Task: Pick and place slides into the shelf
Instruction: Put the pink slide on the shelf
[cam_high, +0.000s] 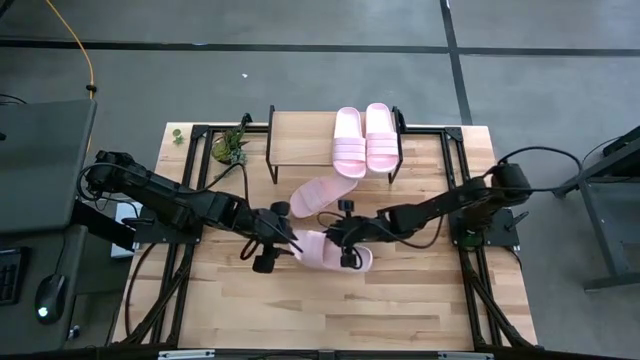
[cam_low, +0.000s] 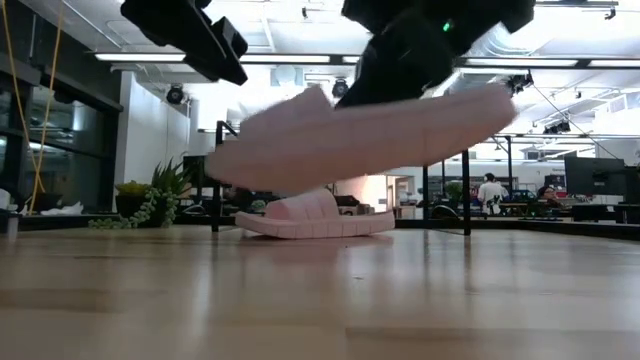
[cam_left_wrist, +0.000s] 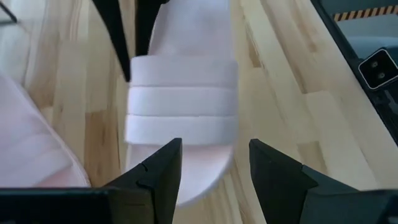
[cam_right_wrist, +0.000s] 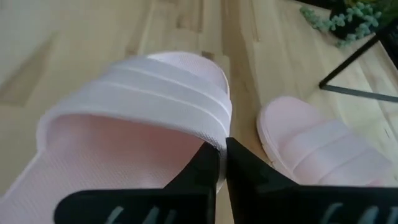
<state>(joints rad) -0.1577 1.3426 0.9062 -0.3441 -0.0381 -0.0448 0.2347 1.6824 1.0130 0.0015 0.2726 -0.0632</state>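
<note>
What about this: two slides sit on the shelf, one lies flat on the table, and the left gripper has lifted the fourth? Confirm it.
Wrong arm. The right gripper has its fingers shut on the strap of the lifted slide, as the right wrist view shows. The left gripper is open, only near its end. The rest holds: two slides on the shelf, one flat on the table.

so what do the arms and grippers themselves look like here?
Both arms are dark, jointed, with black cables looping along them. The left gripper has two flat, black, wedge-shaped fingers. The right gripper has matching black fingers tapering to narrow tips. Pale slanted markings visible at their base.
</note>
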